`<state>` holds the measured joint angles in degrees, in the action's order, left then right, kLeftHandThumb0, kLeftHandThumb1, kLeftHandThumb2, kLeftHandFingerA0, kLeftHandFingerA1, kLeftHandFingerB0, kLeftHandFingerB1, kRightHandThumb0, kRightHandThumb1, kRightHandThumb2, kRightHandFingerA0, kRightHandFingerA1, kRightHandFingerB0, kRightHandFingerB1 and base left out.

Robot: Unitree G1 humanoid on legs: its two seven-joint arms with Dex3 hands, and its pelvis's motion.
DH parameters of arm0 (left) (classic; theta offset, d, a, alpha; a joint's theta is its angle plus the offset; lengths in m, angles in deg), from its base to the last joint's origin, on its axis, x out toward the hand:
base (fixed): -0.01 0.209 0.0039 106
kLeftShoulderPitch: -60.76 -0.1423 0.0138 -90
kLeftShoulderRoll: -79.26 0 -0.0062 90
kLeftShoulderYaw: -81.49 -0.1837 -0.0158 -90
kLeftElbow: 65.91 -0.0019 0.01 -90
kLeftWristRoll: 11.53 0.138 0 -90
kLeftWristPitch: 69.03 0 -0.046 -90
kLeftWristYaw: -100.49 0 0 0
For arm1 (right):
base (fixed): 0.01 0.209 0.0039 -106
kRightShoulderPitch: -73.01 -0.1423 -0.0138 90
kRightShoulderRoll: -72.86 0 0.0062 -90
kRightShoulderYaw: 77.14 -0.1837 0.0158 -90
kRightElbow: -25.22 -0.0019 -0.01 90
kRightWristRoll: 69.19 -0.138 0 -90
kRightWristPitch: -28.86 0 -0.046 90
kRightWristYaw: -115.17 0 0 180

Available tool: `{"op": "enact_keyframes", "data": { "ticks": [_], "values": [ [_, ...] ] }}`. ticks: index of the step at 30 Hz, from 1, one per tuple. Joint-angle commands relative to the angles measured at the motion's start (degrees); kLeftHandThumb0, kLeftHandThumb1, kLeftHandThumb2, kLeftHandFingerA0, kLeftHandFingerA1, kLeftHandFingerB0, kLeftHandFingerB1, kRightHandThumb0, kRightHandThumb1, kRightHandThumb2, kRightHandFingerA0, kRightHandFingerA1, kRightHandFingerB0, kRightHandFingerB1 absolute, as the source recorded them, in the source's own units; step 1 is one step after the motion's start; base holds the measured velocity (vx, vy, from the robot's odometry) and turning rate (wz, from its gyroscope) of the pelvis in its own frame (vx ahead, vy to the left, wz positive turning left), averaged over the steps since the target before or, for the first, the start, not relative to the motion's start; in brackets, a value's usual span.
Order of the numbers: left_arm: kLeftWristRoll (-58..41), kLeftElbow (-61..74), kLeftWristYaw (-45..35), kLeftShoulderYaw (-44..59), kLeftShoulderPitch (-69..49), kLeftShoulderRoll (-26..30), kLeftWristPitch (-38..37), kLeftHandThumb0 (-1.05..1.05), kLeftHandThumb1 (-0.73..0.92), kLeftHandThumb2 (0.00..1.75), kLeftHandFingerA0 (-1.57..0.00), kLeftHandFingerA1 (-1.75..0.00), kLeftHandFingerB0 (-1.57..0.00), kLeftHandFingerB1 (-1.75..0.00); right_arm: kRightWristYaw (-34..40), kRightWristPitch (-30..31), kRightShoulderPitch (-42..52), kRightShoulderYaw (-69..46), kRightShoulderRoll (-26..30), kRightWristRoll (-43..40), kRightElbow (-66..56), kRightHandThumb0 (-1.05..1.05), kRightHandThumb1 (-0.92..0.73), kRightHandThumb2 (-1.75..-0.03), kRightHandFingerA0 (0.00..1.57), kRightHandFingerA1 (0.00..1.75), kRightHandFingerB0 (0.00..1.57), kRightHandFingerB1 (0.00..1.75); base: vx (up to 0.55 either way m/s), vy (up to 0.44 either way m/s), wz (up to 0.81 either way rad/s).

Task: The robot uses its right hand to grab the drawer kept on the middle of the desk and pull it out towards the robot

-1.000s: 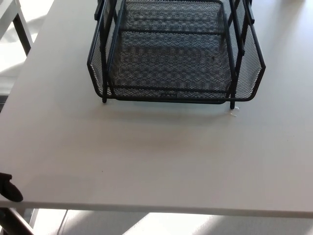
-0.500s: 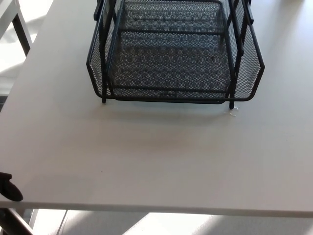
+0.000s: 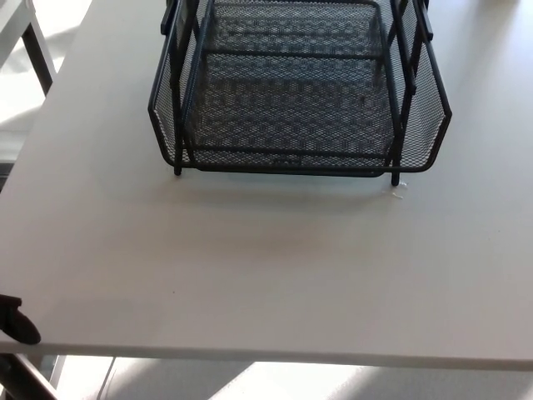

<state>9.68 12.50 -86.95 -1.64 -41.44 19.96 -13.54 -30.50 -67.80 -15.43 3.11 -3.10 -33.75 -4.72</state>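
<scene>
A black wire-mesh drawer (image 3: pixel 291 108) sits inside its black mesh frame (image 3: pixel 429 100) at the far middle of the white desk (image 3: pixel 266 267). The drawer's front rim (image 3: pixel 287 154) lies level with the frame's two front legs, facing me. A small black part of my left hand (image 3: pixel 15 321) shows at the desk's near left edge, far from the drawer. My right hand does not show in the head view.
A tiny white scrap (image 3: pixel 397 190) lies by the frame's front right leg. The desk's near edge (image 3: pixel 266 358) runs along the bottom. Another table's leg (image 3: pixel 37 50) stands off the left side.
</scene>
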Motion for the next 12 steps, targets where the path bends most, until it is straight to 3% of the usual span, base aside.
{"op": "enact_keyframes", "data": {
  "ticks": [1, 2, 3, 4, 5, 6, 12],
  "values": [
    [1.36, -0.02, 0.95, 0.56, -0.48, -0.1, -0.21, -0.28, 0.58, 0.57, -0.79, -0.9, -0.8, -0.59, -9.0, -1.56, -3.58, 3.88, 2.56, -2.93, 6.19, -0.34, -0.59, -0.59, 0.88, 0.99, 0.38, 0.33, 0.0, 0.0, 0.0],
    [0.98, -0.23, 0.86, 0.55, -0.37, -0.21, -0.38, -0.29, 0.57, 0.57, -0.8, -0.91, -0.8, -0.59, -8.72, -2.09, -3.96, 4.57, 2.71, -2.87, 7.13, -0.33, -0.59, -0.58, 0.88, 1.04, 0.38, 0.33, 0.0, 0.0, 0.0],
    [0.97, -0.13, 0.74, 0.43, -0.3, -0.27, -0.34, -0.29, 0.57, 0.57, -0.79, -0.9, -0.8, -0.6, -8.71, -1.43, -4.53, 5.3, 2.94, -2.7, 7.88, -0.36, -0.61, -0.6, 0.9, 0.89, 0.38, 0.34, 0.0, 0.0, 0.0],
    [0.91, 0.17, 0.48, 0.45, -0.4, -0.25, 0.06, -0.29, 0.59, 0.57, -0.78, -0.89, -0.79, -0.58, -8.99, -1.42, -4.55, 5.55, 3.05, -3.01, 7.78, -0.35, -0.61, -0.58, 0.91, 0.85, 0.36, 0.32, 0.0, 0.0, 0.0],
    [0.73, 0.56, 0.11, 0.51, -0.54, -0.22, 0.56, -0.29, 0.58, 0.57, -0.78, -0.88, -0.79, -0.58, -9.13, -1.56, -4.59, 6.33, 3.29, -3.15, 7.87, -0.35, -0.63, -0.6, 0.89, 0.98, 0.37, 0.33, 0.0, 0.0, 0.0],
    [0.7, 0.61, 0.16, 0.57, -0.6, -0.27, 0.51, -0.29, 0.58, 0.57, -0.78, -0.89, -0.79, -0.58, -9.33, -1.63, -4.78, 6.97, 3.48, -3.44, 8.27, -0.37, -0.63, -0.61, 0.88, 0.86, 0.36, 0.33, 0.0, 0.0, 0.0],
    [0.88, -0.89, 1.24, 0.52, -0.04, -0.66, -1.24, -0.27, 0.56, 0.57, -0.8, -0.89, -0.82, -0.59, -10.69, -2.33, -4.77, 8.48, 3.98, -5.31, 8.41, -0.36, -0.64, -0.61, 0.9, 0.83, 0.38, 0.34, 0.0, 0.0, 0.0]
  ]
}}
